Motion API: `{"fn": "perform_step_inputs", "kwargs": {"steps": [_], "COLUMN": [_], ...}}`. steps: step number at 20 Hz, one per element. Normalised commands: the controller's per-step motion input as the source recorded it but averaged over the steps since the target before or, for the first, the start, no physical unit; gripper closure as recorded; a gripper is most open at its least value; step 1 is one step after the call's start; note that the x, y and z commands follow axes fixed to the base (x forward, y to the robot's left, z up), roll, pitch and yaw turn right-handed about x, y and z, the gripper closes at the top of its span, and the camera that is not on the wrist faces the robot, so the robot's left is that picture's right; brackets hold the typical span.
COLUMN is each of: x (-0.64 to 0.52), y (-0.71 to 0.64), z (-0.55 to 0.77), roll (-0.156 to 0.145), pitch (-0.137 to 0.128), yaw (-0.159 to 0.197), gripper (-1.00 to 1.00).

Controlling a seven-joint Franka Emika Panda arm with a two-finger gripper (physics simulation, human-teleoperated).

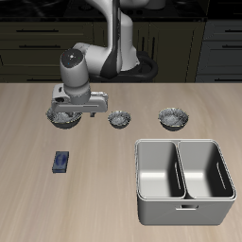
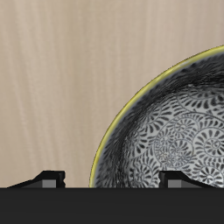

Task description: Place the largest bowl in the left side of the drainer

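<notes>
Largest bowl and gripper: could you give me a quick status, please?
Gripper over largest bowl, jaws open. Bowl on table, not lifted. Drainer empty, path clear.

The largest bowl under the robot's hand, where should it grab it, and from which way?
Probably by the rim, coming straight down from above. The largest bowl sits upright and open, so its thin yellow-edged wall is the only part narrow enough to pinch: one finger inside, one outside. The gripper hangs right over it; it is open.
</notes>
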Motion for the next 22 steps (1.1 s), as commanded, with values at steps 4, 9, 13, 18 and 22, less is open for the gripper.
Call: {"fn": "perform_step_inputs", "kwargs": {"steps": [4,9,13,18,22], "x": [0.01,-0.01,0.02,0.03,-0.05], "y": [0.00,0.01,0.00,0.07,0.06], "z": [0.03,0.03,0.01,0.15,0.59], "roll": [0.001,0.012,0.009,0.013,-0.005], "pitch": [-0.008,-0.003,-0.002,-0.016,-0.088], "yaw": [-0.001,-0.001,-0.003,0.006,-0.033], "gripper": [1.00,1.00,1.00,1.00,1.00]}}
